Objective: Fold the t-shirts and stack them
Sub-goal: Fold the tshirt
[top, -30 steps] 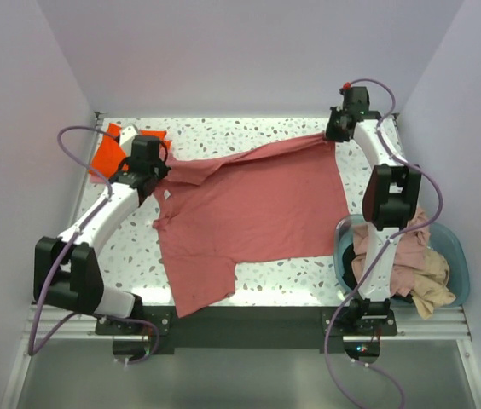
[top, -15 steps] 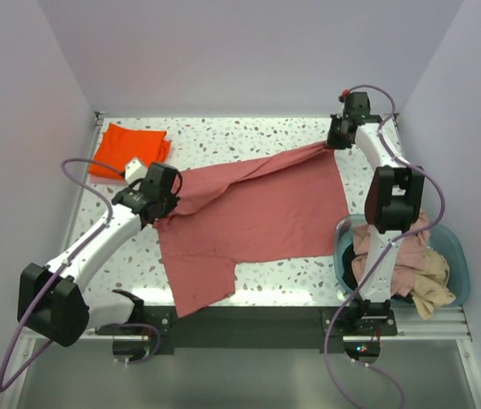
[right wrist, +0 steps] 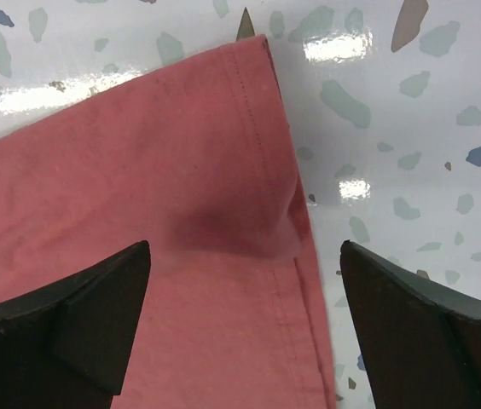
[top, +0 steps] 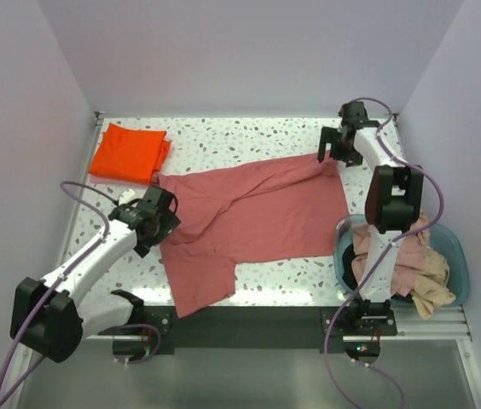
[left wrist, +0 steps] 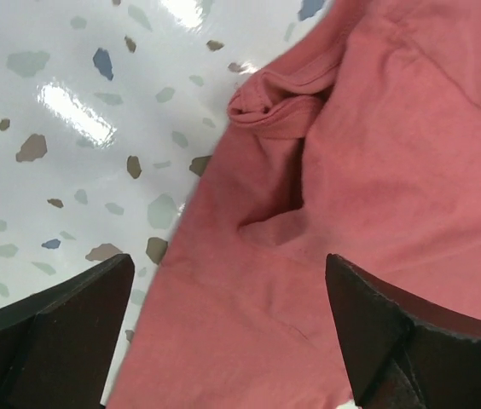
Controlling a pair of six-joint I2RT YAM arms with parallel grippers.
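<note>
A dusty salmon-pink t-shirt (top: 257, 213) lies spread across the middle of the speckled table. My left gripper (top: 164, 227) hovers open over its left edge, near a bunched sleeve fold (left wrist: 279, 94). Nothing is between its fingers (left wrist: 70, 332); only cloth (left wrist: 377, 170) lies below. My right gripper (top: 329, 148) stands open above the shirt's back right hem corner (right wrist: 223, 119), fingers (right wrist: 78, 315) apart and empty. A folded bright orange t-shirt (top: 128, 152) rests at the back left corner. Crumpled pink (top: 407, 256) and beige (top: 434, 294) t-shirts fill the basin.
The teal basin (top: 460, 249) sits at the near right, just beside the right arm's base. Purple-grey walls close in the table at the back and both sides. Bare speckled tabletop (top: 249, 136) shows behind the shirt and along the front edge (top: 283, 277).
Both grippers have opened and let go of the pink shirt, which now lies flatter. The left arm has drawn back toward the near side, away from the orange shirt.
</note>
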